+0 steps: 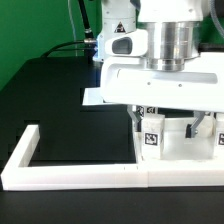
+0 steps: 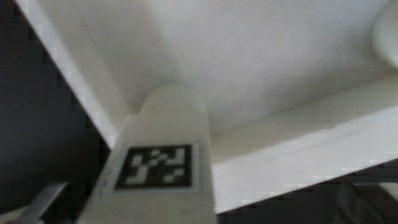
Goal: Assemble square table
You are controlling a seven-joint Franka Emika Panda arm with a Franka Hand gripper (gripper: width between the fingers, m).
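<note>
Big white gripper body (image 1: 160, 85) sits right of centre in the exterior view, held up off the black worktop (image 1: 50, 95), flat and level, thick rounded edge facing us, plain glossy white. Under its front edge, lower right of the frame, two small white leg blocks: one leg block (image 1: 150, 135) stands upright with a black-and-white tag on its face, the other leg block (image 1: 221, 135) is at the right frame edge, also tagged, partly cut off. Between them the pincer (image 1: 189, 128) points down; dark fingertips (image 1: 186, 129) spread apart, released, nothing clamped between them as far as visible. Robot arm (image 1: 165, 35) with its silver cylinder rises from the top of the gripper body, upper right of the frame. White L-shaped border wall (image 1: 75, 175) runs along the bottom and up the lower left. A flat white sheet (image 1: 90, 97) pokes out from behind the gripper body's left end, mid frame. In the wrist view a white surface below fills most of the frame, and a rounded-top leg block (image 2: 164, 150) with a tag stands close in front; blurry, contact with the surface cannot be told.
</note>
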